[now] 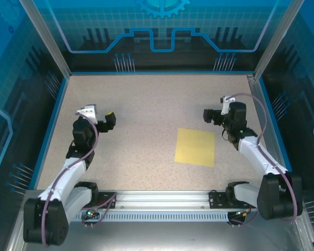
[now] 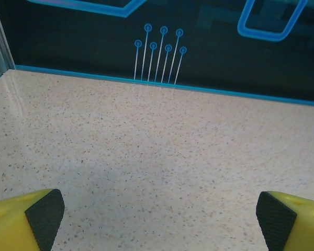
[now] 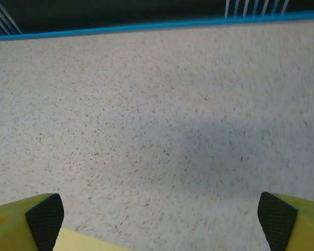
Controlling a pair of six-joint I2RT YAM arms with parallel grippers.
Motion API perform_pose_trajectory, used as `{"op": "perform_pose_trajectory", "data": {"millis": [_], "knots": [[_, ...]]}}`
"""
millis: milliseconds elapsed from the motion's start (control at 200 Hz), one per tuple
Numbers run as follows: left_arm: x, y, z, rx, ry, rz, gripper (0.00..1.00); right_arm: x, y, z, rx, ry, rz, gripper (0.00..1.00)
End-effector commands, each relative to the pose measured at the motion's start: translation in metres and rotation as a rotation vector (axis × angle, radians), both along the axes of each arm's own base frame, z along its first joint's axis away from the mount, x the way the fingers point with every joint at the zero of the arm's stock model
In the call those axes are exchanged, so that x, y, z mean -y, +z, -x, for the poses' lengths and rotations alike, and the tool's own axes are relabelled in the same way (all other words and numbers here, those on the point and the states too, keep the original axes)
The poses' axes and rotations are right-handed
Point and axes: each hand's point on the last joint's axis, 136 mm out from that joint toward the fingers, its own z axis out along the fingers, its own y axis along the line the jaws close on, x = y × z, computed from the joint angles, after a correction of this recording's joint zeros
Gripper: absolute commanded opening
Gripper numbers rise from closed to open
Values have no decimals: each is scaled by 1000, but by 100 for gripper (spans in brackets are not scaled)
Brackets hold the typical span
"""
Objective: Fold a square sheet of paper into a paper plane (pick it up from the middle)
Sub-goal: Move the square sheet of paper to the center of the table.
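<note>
- The square sheet of paper (image 1: 195, 147) lies flat and unfolded on the speckled table (image 1: 141, 104). It sits right of centre, nearer the arm bases than the back wall, and is turned slightly askew to the table's edges.
- The right gripper (image 1: 208, 115) hangs just beyond the sheet's far right corner, apart from it and pointing toward the back wall.
- In the right wrist view its yellow fingers (image 3: 21, 222) with dark pads sit at opposite bottom corners of the frame. The jaws are spread wide with nothing between them.
- A pale yellow edge of the sheet shows at the very bottom of that view, beside the finger on the picture's left. It does not touch the finger.
- The left gripper (image 1: 111, 118) is over the left side of the table, well apart from the sheet.
- From the left wrist camera its fingertips (image 2: 44, 217) are likewise spread wide — bare speckled surface lies between them, running to the blue strip (image 2: 199, 89) at the foot of the dark patterned wall (image 2: 209, 36).
- Both arms reach in from a metal rail (image 1: 162, 198) at the near edge.
</note>
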Motion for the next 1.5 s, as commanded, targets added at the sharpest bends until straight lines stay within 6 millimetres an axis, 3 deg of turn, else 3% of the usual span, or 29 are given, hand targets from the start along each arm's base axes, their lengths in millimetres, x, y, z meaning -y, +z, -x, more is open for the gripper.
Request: {"op": "perform_pose_trajectory", "data": {"millis": [0,100,185,270,410,530,570,925,1055,1285,1315,1496], "knots": [[-5,-1,18,-101,82,202,98,0,-41,45,-423,-140,-155,100],[-14,-1,35,-138,184,327,98,-38,-59,54,-562,8,-301,100],[-5,-9,45,-181,163,411,98,-71,-70,62,-580,117,-375,99],[16,-11,48,-220,47,434,98,-92,-80,73,-589,173,-314,99],[40,-17,50,-266,-71,500,99,-106,-93,82,-606,174,-132,99],[44,-20,54,-304,-91,502,99,-113,-113,94,-679,160,-34,97],[44,-21,55,-305,-88,502,99,-116,-110,88,-658,146,-11,97],[46,-27,59,-358,-85,517,99,-129,-140,93,-725,115,-27,96],[46,-30,64,-374,-81,521,98,-131,-160,107,-780,106,-25,95],[52,-35,67,-378,-109,544,98,-158,-176,112,-812,158,-27,94],[53,-36,67,-380,-117,551,98,-169,-171,104,-789,178,-37,94],[66,-35,66,-408,-181,588,98,-203,-173,101,-791,266,-47,94]]}}
